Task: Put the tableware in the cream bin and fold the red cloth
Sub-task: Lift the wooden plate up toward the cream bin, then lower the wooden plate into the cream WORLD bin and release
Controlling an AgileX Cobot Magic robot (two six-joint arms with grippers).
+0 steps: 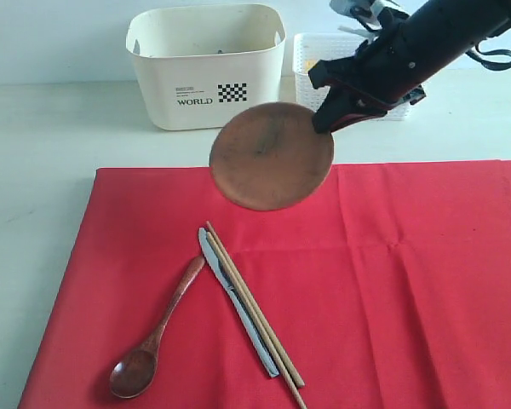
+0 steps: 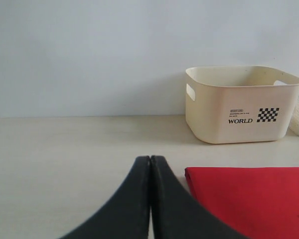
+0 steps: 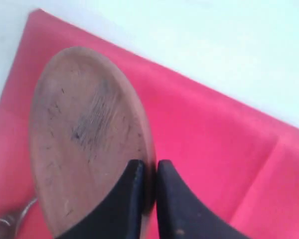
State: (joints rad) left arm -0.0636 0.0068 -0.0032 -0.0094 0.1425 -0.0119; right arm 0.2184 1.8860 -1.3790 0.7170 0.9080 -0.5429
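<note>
Above the far edge of the red cloth [image 1: 409, 273], the R gripper [image 1: 328, 119] hangs w/ its jaws clamped on the rim of the round brown plate [image 1: 268, 158]. Plate is airborne, tilted and clear of the fabric. Cream bin [image 1: 206, 68] sits on the bare table behind the cloth, to the plate's left in the exterior view, near but not under it. Step in hand, by the look of it: carrying the plate to the bin. Next move prob. calls for swinging the arm over the bin's opening, lowering, then letting go w/o clipping the wall. L gripper [image 2: 150, 164] has its jaws pressed together on nothing, held well above the table. Dark wooden spoon [image 1: 157, 332], silver table knife [image 1: 257, 345] and wooden chopsticks [image 1: 239, 277] lie on the cloth, which is flat, not yet folded.
</note>
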